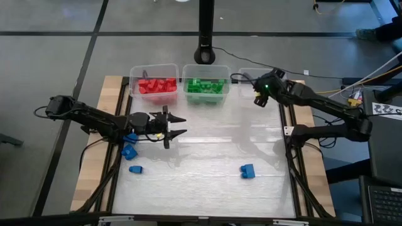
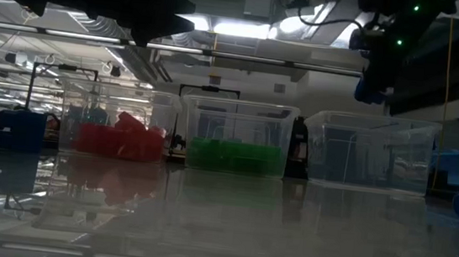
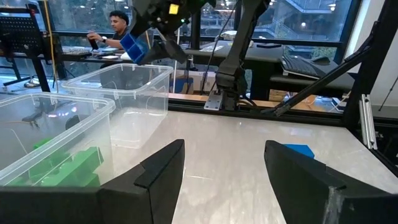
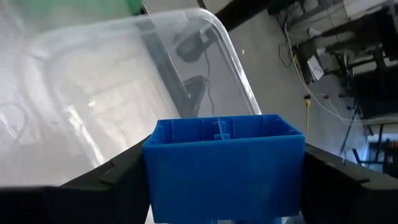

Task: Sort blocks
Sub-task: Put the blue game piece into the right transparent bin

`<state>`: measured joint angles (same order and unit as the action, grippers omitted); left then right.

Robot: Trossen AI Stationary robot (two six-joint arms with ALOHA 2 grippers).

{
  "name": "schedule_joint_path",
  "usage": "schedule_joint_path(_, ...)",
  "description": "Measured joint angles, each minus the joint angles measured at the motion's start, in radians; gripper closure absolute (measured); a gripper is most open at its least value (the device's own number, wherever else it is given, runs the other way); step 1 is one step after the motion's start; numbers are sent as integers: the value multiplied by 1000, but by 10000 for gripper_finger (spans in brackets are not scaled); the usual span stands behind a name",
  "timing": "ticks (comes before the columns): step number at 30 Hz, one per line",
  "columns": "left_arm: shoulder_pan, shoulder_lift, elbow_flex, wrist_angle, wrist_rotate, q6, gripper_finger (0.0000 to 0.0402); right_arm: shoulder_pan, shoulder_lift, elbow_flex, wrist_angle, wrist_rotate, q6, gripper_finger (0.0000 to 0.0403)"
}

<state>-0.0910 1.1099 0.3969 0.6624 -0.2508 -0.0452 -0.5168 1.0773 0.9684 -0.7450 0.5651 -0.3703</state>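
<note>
High view: right gripper (image 1: pixel 259 97) hangs over the empty bin (image 1: pixel 252 76); left gripper (image 1: pixel 178 125), fingers spread, hovers over the tabletop (image 1: pixel 207 150). Blue blocks (image 1: pixel 247 171) lie there. Right wrist view: right gripper pinches a blue block (image 4: pixel 224 165) above that bin.

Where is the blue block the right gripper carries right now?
In the right gripper, the blue block hangs above the empty clear bin, right of the green bin.

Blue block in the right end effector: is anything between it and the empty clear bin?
Nothing visible. The right end effector holds the blue block above the open empty bin; no lid or object lies between.
</note>
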Motion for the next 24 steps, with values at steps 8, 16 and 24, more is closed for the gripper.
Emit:
schedule_joint_path(8, 0, 0, 0, -1, 0, 0, 189, -22, 3, 0, -4, 2, -2, 54)
schedule_joint_path(16, 0, 0, 0, -1, 0, 0, 189, -20, 3, 0, -5, -4, -2, 52)
schedule_joint_path(24, 0, 0, 0, -2, 0, 0, 189, 77, -20, 0, -21, -327, 33, 52)
